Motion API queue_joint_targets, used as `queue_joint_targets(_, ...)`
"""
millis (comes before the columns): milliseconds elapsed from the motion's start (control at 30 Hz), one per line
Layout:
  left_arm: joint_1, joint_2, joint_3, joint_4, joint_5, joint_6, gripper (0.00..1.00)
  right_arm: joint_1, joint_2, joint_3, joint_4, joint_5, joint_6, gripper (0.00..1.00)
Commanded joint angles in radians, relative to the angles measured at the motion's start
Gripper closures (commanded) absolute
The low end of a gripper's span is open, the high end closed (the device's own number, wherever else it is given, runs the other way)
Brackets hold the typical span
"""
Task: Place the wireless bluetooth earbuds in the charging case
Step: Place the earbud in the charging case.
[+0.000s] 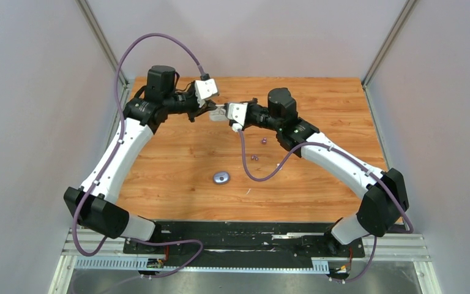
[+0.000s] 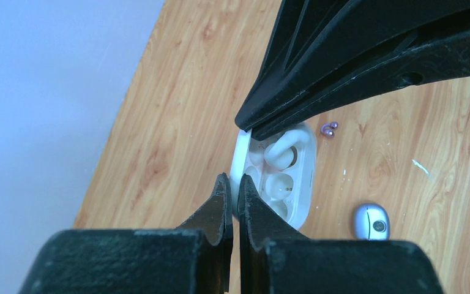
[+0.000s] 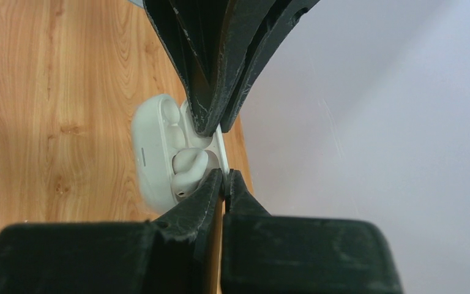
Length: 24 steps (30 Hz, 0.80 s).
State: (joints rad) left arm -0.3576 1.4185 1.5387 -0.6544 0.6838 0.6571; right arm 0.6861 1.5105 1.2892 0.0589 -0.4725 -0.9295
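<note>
An open white charging case hangs above the far middle of the table, pinched from both sides. My left gripper is shut on the thin edge of its lid. My right gripper is shut on the same lid edge from the opposite end. One white earbud lies in the case's upper socket; the socket below it holds nothing. From above, the case shows between the left gripper and the right gripper. Two dark purple earbuds lie loose on the wood.
A closed lilac pebble-shaped case rests at mid-table, also visible in the left wrist view. A purple bud lies just past the white case. The right arm's purple cable droops over the table. Grey walls stand on three sides.
</note>
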Motion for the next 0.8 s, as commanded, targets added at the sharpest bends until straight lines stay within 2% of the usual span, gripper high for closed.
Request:
queue_joint_targets(0,-0.021,-0.041,-0.013,-0.007,0.124,-0.015,1.0,-0.005,-0.039,0.02,0.105,0.011,-0.003,0.99)
queue_joint_targets(133,-0.021,-0.045,-0.014,-0.005,0.126,-0.011,1.0,-0.012,-0.041,0.039,0.057,0.003,0.053,0.88)
queue_joint_targets(300,-0.021,-0.052,-0.021,-0.008,0.129,0.014,1.0,-0.033,-0.031,0.081,0.016,0.004,0.157,0.85)
queue_joint_targets(600,-0.021,-0.074,-0.052,-0.013,0.121,0.053,1.0,-0.051,-0.04,0.114,-0.005,0.017,0.185,0.83)
queue_joint_targets(767,-0.021,-0.072,-0.057,-0.012,0.126,0.052,1.0,-0.061,-0.048,0.14,-0.014,-0.013,0.277,0.81)
